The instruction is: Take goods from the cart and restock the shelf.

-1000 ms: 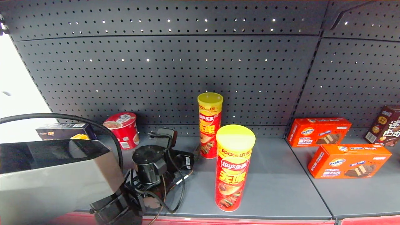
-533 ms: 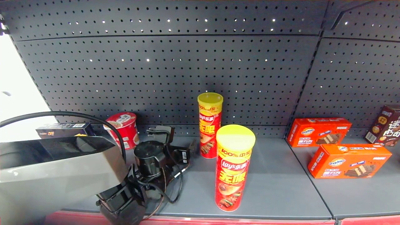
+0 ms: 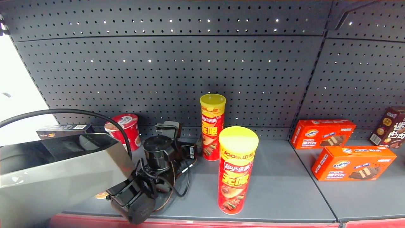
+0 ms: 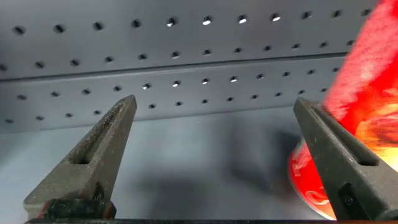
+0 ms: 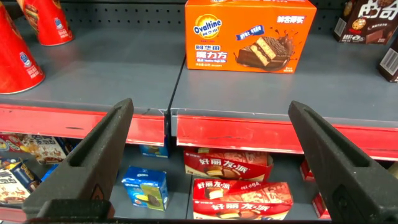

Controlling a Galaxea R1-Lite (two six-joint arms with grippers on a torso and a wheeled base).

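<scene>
Red cylindrical chip can with yellow lid stands on the grey metal shelf just beside our left jaws, which gape wide, empty; our right jaws likewise.

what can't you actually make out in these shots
Head view: the dark box at the far left is largely hidden behind the left arm.
Head view: a small orange thing peeks out under that arm; too little shows to tell what it is.
Head view: the brown box is cut off by the right edge.
Left wrist view: the red can is blurred, cut by the edge and partly behind a finger of the left hand.
</scene>
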